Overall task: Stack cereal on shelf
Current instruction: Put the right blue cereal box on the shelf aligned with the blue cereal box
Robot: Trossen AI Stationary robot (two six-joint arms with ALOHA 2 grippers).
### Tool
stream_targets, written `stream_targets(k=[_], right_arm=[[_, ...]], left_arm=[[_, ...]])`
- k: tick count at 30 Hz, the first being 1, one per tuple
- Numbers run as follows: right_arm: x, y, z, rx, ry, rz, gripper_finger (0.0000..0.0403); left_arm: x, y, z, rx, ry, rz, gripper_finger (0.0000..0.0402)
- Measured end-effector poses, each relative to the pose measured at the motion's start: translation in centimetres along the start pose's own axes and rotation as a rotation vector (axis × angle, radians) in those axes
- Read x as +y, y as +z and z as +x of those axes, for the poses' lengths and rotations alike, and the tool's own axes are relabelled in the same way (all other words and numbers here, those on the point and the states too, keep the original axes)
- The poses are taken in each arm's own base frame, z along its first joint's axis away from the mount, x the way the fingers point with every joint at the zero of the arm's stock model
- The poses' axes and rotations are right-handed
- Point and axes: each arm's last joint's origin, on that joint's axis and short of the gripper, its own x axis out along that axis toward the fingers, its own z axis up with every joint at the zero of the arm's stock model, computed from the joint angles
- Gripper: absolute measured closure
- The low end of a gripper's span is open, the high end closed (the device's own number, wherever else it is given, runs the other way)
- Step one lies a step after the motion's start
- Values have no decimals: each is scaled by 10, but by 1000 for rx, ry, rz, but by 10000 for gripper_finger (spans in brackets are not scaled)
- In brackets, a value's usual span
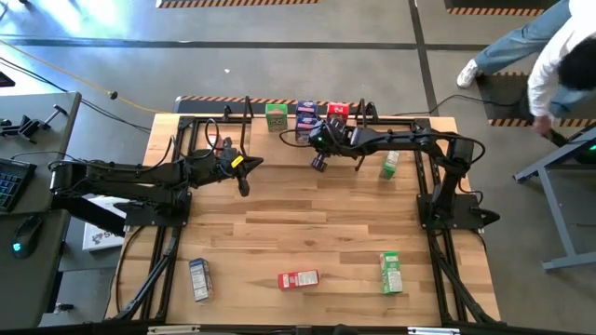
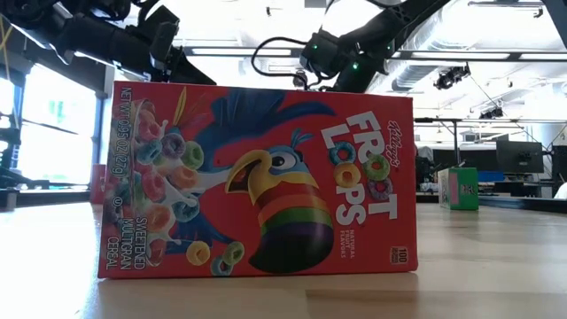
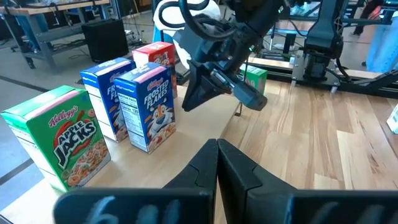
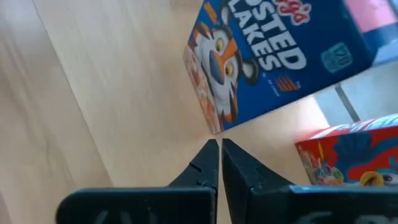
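Cereal boxes stand in a row on the shelf [image 1: 257,121] at the table's far edge: a green Apple Jacks box [image 3: 59,140], two blue Frosted Flakes boxes [image 3: 149,106] and a red box [image 1: 337,112]. My right gripper [image 1: 319,160] is shut with nothing in it. It slants down, with its tips [image 4: 217,146] just short of the lower corner of a blue box [image 4: 261,56]. My left gripper [image 3: 216,149], also shut with nothing in it, hovers over the table's left half and points at the row.
More cereal boxes lie loose on the table: a green one [image 1: 391,165] under the right arm, and a blue-and-white one [image 1: 199,277], a red Froot Loops box [image 2: 257,177] and a green one [image 1: 391,272] near the front edge. A person [image 1: 559,65] stands beyond the table's far right corner.
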Motion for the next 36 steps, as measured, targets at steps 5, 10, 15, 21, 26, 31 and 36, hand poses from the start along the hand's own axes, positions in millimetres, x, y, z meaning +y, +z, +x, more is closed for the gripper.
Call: stream_targets(k=[5,10,15,21,26,31,36], right_arm=[[-4,5,1,-53,-10,23,403],[-10,8,3,-87,-21,47,403],[-11,8,3,-90,-22,50,403],[-10,9,3,-100,3,48,403],[-2,11,1,-125,101,36,403],[5,19,4,-206,110,21,403],[-2,22,6,-246,88,43,403]], left_arm=[[0,0,0,-5,0,-1,401],[0,0,0,-5,0,-1,401],[0,0,0,0,0,0,401],[0,0,0,3,0,1,401],[0,-1,0,10,1,6,401],[0,-1,0,11,1,9,401],[0,-1,0,10,1,9,401]])
